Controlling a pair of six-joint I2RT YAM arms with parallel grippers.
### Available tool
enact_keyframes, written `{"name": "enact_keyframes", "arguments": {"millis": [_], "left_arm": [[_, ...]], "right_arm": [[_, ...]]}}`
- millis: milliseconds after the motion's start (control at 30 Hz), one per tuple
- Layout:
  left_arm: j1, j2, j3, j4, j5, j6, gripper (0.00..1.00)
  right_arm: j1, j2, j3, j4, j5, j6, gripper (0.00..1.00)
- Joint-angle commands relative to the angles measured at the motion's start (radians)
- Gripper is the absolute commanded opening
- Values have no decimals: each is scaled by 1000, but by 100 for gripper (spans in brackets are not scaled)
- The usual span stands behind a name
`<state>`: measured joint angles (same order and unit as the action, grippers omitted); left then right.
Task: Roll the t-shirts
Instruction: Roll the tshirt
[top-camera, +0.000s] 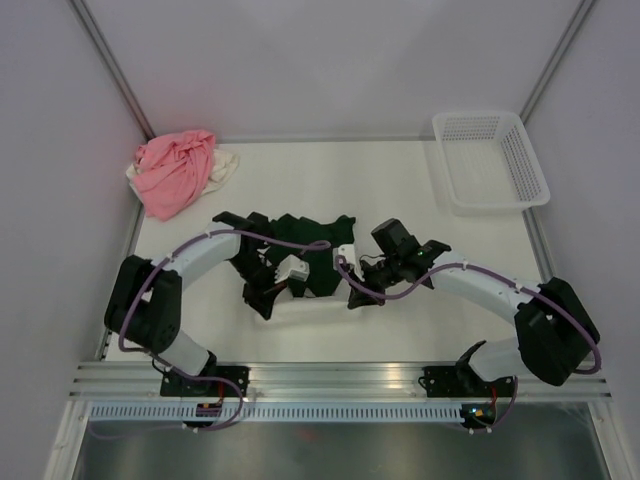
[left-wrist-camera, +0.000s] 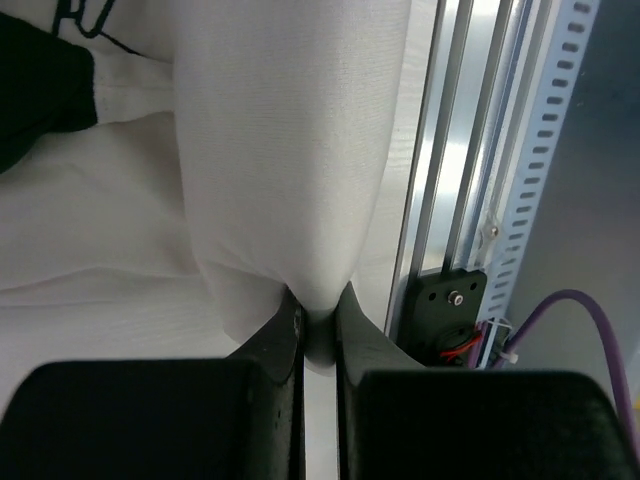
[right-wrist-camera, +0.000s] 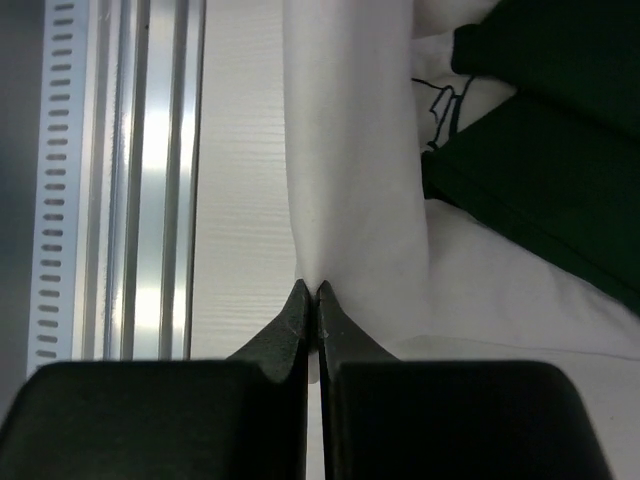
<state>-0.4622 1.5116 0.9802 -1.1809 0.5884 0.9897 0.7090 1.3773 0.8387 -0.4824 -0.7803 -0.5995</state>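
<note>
While both claws sit low mid-table, left claw (left-wrist-camera: 320, 322) is clamped on a fold of the cream-white tee (left-wrist-camera: 290, 150), and right claw (right-wrist-camera: 312, 296) is pinched tight on that tee's edge. Dark green tee (right-wrist-camera: 550, 170) lies touching it just past both tips. Pink tee (top-camera: 175, 170) is well beyond left claw; basket (top-camera: 528, 160) well beyond right claw.

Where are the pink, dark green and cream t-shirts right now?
pink t-shirt (top-camera: 175, 172): top view, middle of the bunched heap.
dark green t-shirt (top-camera: 300, 228): top view, far part of the cloth.
cream t-shirt (left-wrist-camera: 280, 150): left wrist view, middle of the raised fold.
</note>
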Motion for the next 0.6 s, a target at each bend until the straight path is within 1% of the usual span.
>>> {"name": "enact_keyframes", "arguments": {"millis": [0, 67, 133, 233, 300, 333, 400, 433, 467, 567], "left_arm": [[69, 99, 98, -74, 68, 66, 6], [98, 171, 139, -75, 74, 40, 6], [118, 208, 190, -77, 85, 15, 8], [146, 275, 235, -62, 70, -14, 11], [152, 314, 253, -45, 54, -40, 14], [152, 334, 256, -45, 42, -49, 17], [152, 351, 270, -43, 36, -66, 23], [152, 357, 275, -43, 36, -71, 31], [152, 367, 284, -43, 31, -82, 34], [166, 377, 307, -40, 16, -95, 41]], "right_arm": [[-69, 42, -24, 112, -74, 76, 0], [-75, 87, -18, 183, -62, 112, 0], [-88, 124, 5, 202, -59, 141, 0], [-112, 198, 20, 238, 8, 184, 0], [-124, 227, 25, 290, 76, 245, 3], [-129, 235, 30, 312, 88, 265, 8], [-143, 244, 51, 317, 110, 299, 10], [-147, 241, 56, 323, 116, 305, 13], [-152, 229, 60, 324, 139, 313, 16], [-160, 209, 71, 317, 168, 328, 21]]}}
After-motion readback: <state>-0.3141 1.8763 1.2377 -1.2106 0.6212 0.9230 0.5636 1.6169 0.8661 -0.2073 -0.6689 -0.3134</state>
